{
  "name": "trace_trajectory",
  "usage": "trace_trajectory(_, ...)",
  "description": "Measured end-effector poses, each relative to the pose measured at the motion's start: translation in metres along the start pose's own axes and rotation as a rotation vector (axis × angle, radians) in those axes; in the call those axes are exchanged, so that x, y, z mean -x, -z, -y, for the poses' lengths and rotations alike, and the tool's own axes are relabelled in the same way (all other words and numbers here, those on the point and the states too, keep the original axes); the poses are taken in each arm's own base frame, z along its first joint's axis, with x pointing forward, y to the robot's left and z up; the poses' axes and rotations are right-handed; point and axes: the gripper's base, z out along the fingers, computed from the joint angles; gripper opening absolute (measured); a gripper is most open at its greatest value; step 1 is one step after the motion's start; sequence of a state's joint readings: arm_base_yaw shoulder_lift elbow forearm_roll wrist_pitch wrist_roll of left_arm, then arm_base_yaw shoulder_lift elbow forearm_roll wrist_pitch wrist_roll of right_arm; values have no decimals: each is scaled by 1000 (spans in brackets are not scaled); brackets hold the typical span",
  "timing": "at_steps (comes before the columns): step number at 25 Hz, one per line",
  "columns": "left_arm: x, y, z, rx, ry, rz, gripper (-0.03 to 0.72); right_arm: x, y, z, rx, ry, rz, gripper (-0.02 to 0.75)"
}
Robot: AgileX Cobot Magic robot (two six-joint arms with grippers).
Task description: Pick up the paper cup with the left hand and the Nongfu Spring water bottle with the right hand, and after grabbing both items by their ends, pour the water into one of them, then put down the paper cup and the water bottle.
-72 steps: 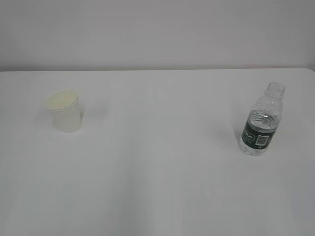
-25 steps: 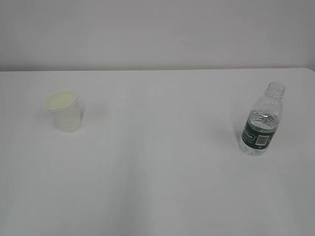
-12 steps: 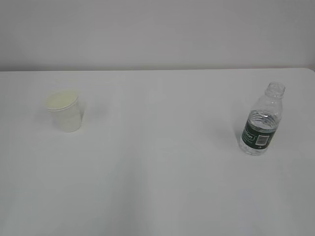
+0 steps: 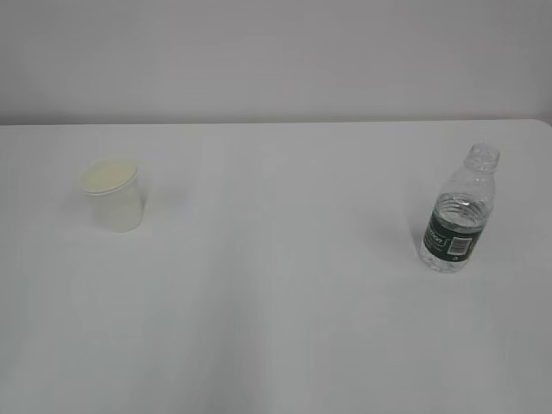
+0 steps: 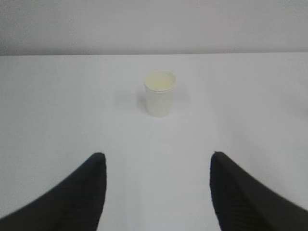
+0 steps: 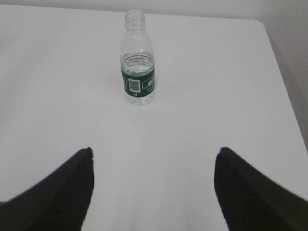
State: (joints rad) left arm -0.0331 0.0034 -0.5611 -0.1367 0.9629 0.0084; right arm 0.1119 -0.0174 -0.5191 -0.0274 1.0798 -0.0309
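Clear bottle (image 4: 457, 216) upright, neck up

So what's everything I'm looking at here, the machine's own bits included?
paper cup: one, white with a pale yellowish inside, upright on the left of the table.
water bottle: one, clear plastic with a dark green label, no cap, upright on the right of the table, partly filled with water.
table: one, white, under both things.
wall: pale grey, behind the table.
left gripper: one, black, open, empty, facing the cup from a distance.
right gripper: one, black, open, empty, facing the bottle from a distance.
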Motion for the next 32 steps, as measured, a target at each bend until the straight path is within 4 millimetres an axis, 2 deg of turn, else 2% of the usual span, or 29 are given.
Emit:
trace_trajectory(13, 9, 0, 0, 2, -50, 99, 467, 19, 2, 0, -3, -2, 206, 590)
trace_trajectory(22, 10, 1, -1, 10, -65, 114, 465, 21, 3, 1, -10, 2, 238, 590)
trace_trajectory(27, 12, 0, -1, 11, -74, 125, 457, 16, -5, 1, -10, 4, 209, 590)
trace_trajectory(32, 13, -2, -1, 12, -75, 118, 454, 18, -6, 1, -11, 4, 243, 590)
